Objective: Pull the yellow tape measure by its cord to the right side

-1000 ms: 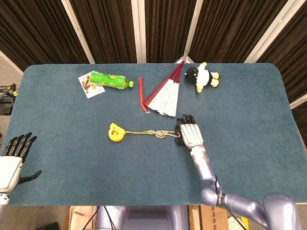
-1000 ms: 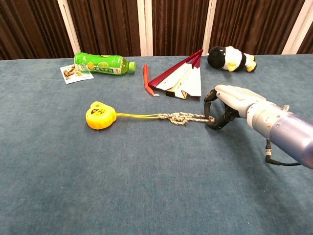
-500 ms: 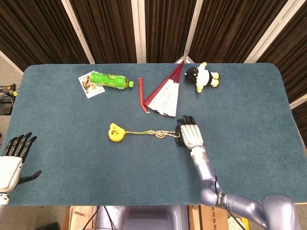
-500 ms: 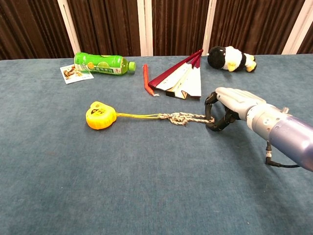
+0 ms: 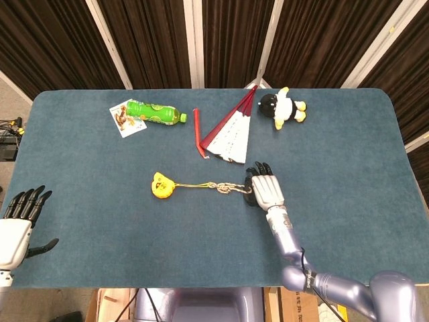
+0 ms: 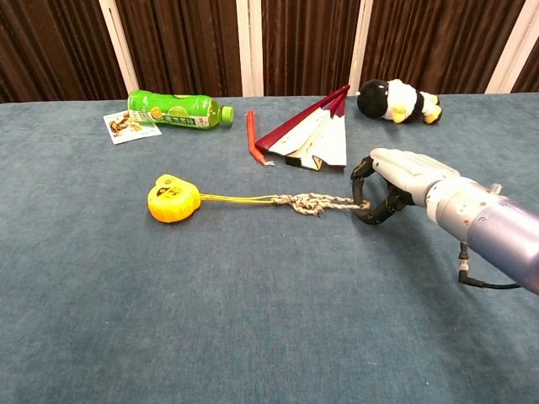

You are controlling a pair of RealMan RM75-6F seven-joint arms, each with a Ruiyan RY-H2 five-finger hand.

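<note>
One yellow tape measure point(image 6: 171, 199) lies flat on the blue table point(image 6: 253, 337), left of the middle. Its cord point(image 6: 278, 201) runs from it toward 3 o'clock: a thin yellow line first, then a knotted grey braid, stretched nearly straight along the cloth. At the braid's far end sits the right hand point(image 6: 394, 187), palm down, its dark fingers point(image 6: 364, 181) curled toward the table around the cord's tip. Fingertips and cord meet there, but whether the cord is truly pinched between them I cannot tell, since the hand's back hides the contact from above and the chest view shows only dark tips bent in over the rope end.

From the tape measure, at about 1 o'clock, a folded red-and-white fan point(image 5: 231, 131) lies partly spread, with a loose red slat point(image 5: 197, 131) just beside it at its left. Further on toward 2 o'clock a black, white and yellow plush penguin point(image 5: 283, 107) lies near the far edge. At 11 o'clock a green bottle point(image 5: 153, 112) lies on its side, its base touching or overlapping a small printed card point(image 5: 125, 120).

Well apart from all this, at 8 o'clock by the near left corner, the left hand point(image 5: 20, 218) is held off the table's edge, holding nothing, fingers straight and slightly fanned with the thumb out to the side.
</note>
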